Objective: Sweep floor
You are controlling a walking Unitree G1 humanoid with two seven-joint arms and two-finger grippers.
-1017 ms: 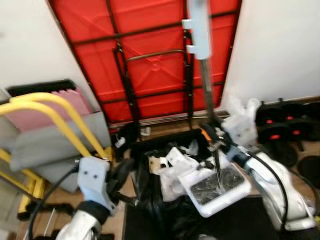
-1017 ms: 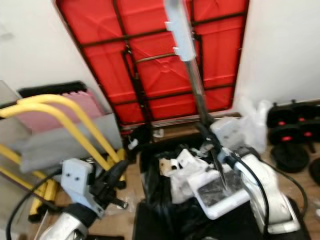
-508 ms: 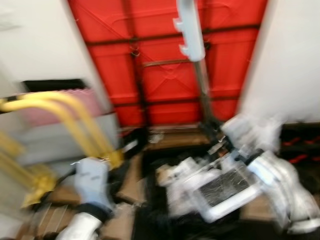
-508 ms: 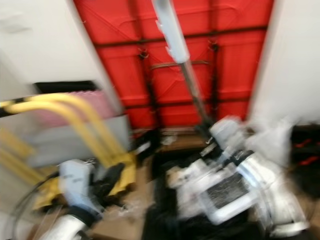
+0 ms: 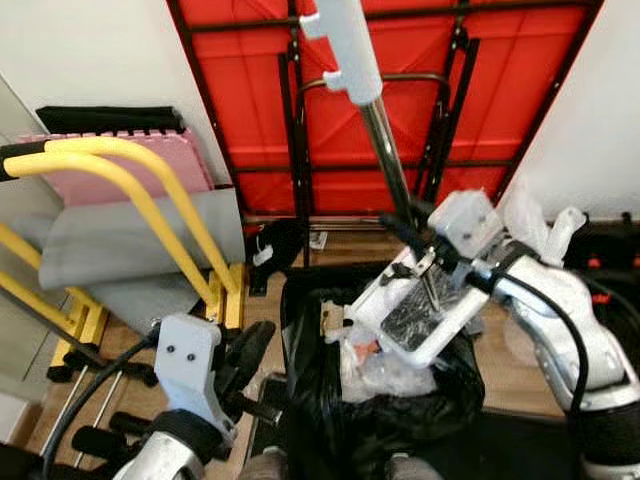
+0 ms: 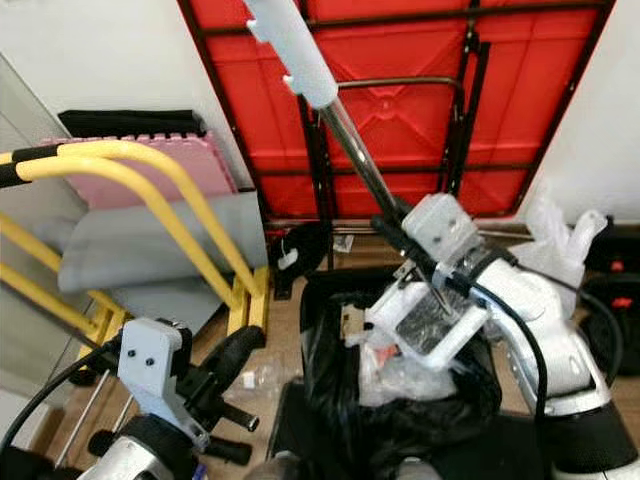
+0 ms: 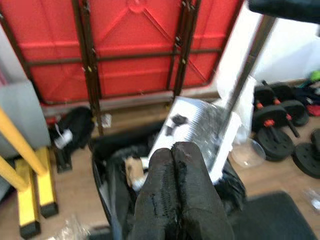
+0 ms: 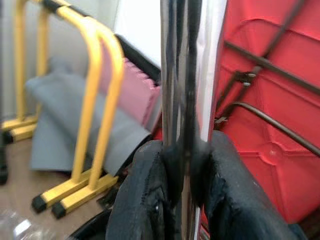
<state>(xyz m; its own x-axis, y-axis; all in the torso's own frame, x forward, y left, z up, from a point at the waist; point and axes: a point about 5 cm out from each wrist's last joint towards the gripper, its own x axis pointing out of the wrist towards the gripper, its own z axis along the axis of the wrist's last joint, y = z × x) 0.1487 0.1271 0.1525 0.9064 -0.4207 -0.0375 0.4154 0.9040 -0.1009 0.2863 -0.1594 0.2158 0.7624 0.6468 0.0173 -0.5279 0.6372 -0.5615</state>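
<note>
While the dustpan (image 5: 420, 315) hangs tilted over the black trash bag (image 5: 385, 400), you are at the emptying step of the sweeping: the white pan is turned with its lower lip toward the bag's mouth, and some dark dust is visible on its ribbed inside. I judge that the sweeping itself is mostly done and the dirt now goes into the bag, where crumpled white paper (image 6: 395, 375) already lies. Your right gripper (image 8: 182, 165) is clenched around the metal pole (image 5: 385, 155) of the dustpan, and in the right wrist view its two black fingers (image 8: 145, 200) press on the shiny tube from both sides, so the grip looks firm. The pole rises from the pan toward the red folded table (image 5: 250, 100) that leans on the wall, and it ends in a white handle (image 5: 345, 45). Your left gripper (image 7: 175, 200) is low at your left side, near the yellow cart frame (image 5: 150, 190), and its fingers are pressed together with nothing between them. For the next move, I think you need to tip the pan a little more steeply, or shake it gently, so that the remaining dust slides down. Keep the pan's lip inside the rim of the bag, because the bag is soft and its edge can fold under the pan.
</note>
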